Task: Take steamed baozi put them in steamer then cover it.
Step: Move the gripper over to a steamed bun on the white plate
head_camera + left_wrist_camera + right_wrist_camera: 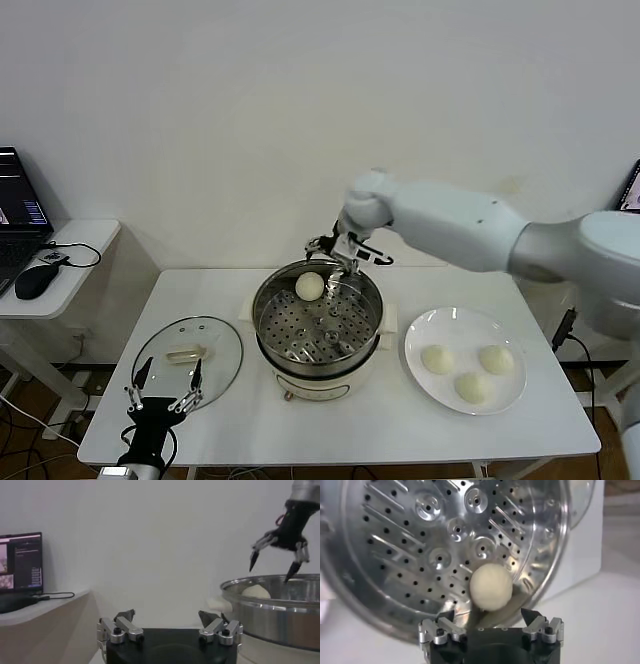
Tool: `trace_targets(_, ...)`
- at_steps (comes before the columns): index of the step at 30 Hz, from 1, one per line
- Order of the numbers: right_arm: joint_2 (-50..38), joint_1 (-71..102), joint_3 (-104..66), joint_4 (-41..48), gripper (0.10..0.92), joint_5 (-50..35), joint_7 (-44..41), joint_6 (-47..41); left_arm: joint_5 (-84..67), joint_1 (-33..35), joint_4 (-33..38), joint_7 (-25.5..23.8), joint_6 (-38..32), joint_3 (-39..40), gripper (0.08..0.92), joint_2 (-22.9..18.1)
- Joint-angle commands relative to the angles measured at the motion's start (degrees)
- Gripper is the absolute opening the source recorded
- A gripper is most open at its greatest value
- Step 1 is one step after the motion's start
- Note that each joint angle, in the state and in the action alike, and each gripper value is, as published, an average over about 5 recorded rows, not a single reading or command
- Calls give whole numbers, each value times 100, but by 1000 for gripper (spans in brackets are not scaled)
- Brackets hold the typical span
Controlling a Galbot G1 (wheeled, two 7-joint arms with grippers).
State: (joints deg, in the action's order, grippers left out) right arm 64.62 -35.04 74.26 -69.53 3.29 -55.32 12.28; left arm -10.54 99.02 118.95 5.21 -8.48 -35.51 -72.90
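Note:
The steel steamer (pixel 318 352) stands mid-table on its cream base. One cream-white baozi (pixel 309 286) lies on the perforated tray at the far side; it also shows in the right wrist view (pixel 491 586). My right gripper (pixel 341 258) is open and empty just above the steamer's far rim, beside that baozi; it shows in the left wrist view too (pixel 274 565). Three more baozi (pixel 466 366) lie on the white plate (pixel 440 328) to the right. The glass cover (pixel 186 361) with its cream handle lies flat left of the steamer. My left gripper (pixel 163 399) is open and empty at the cover's near edge.
A side table at the far left carries a laptop (pixel 20 204) and a black mouse (pixel 36 280). The white wall runs close behind the table. The table's front edge is under the left gripper.

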Motion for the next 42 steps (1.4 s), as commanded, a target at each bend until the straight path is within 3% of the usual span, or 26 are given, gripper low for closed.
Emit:
trace_targets(1,-1335,-732,200,-1228,823,-986,-630,-2043,2,-2,11,-3,9,8,823,12)
trace_targets(10,-2743,-501,265,-2245,823,-1154,-654,-2964,-19,-49,33,-3,44,52,823,139)
trace_targets(19,-3327,650,-214,-2285,823,-899,-561,-3047,-45,-117,-24,-8,77,83,823,252)
trace_targets(31,-3028,2786,-1901,-1388,823,-67,-580,-2869,-26,-47,-83,-7,113,-48,823,206)
trace_targets(42,-2724,3362,-2222,-1137,823,165,-590,-2911,-11,58,-75,-12,126,-171,823,144)
